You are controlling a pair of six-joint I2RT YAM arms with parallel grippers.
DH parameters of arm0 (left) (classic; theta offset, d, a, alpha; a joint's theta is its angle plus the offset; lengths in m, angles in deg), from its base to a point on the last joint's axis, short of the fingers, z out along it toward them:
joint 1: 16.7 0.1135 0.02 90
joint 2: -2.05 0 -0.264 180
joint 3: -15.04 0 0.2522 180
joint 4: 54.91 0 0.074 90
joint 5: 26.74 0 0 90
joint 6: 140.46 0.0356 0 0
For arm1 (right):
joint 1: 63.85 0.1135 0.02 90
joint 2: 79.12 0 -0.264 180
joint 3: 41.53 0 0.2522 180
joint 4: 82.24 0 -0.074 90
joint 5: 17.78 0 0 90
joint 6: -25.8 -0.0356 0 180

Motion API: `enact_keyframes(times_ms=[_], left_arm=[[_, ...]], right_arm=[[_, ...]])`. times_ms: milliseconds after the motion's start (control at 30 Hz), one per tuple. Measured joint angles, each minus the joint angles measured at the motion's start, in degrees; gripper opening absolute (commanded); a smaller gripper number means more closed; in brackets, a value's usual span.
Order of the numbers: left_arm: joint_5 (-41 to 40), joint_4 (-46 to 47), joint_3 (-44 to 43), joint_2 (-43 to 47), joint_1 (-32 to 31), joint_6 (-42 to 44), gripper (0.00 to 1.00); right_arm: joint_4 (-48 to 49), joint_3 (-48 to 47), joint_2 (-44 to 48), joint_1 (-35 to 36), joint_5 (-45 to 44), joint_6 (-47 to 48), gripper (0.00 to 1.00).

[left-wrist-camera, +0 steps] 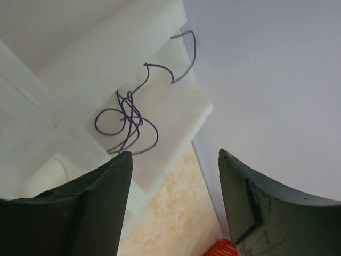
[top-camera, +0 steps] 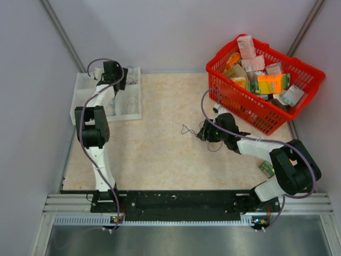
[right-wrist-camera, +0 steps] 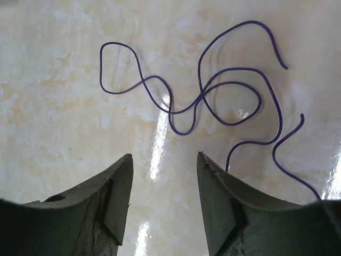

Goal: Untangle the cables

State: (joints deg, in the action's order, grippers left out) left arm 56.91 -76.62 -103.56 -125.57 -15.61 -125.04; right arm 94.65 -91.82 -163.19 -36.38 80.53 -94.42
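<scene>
A small knot of thin blue-purple cable [left-wrist-camera: 126, 118] lies in a compartment of the white tray [left-wrist-camera: 176, 114]; it also shows in the top view [top-camera: 129, 81]. My left gripper [left-wrist-camera: 176, 160] hangs open and empty above that tray corner [top-camera: 120, 74]. A separate loose blue-purple cable lies in loops on the beige table, crossing itself, just ahead of my right gripper [right-wrist-camera: 164, 160]. That gripper is open and empty, low over the table [top-camera: 201, 132], with a thin loop [top-camera: 187, 129] to its left.
A red basket [top-camera: 298, 98] full of packets stands at the back right, close behind the right arm. The white compartment tray [top-camera: 85, 98] sits at the back left against the wall. A small green packet [top-camera: 265, 169] lies by the right arm's elbow.
</scene>
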Motion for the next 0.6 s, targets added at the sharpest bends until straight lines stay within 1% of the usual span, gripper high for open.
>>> enact_keyframes(times_ms=[200,367,433,533,600], left_arm=[[1.6,0.7,10.0,13.5,0.0,0.6,0.71],[7.9,2.3,19.8,26.0,-0.3,1.8,0.71],[10.2,6.0,27.5,32.4,-1.5,2.5,0.71],[14.1,10.6,42.6,43.1,-5.2,3.0,0.72],[14.7,12.1,52.1,49.3,-9.8,5.0,0.71]], right_arm=[[-0.5,-0.1,0.0,0.0,-0.8,0.3,0.52],[-3.5,-2.2,-0.7,0.0,-2.7,1.4,0.57],[-4.1,-3.4,-1.9,0.0,-2.6,1.8,0.57],[-5.1,-4.8,-4.0,0.0,-2.1,2.0,0.55],[-6.4,-5.4,-4.6,0.2,-2.9,2.2,0.52]])
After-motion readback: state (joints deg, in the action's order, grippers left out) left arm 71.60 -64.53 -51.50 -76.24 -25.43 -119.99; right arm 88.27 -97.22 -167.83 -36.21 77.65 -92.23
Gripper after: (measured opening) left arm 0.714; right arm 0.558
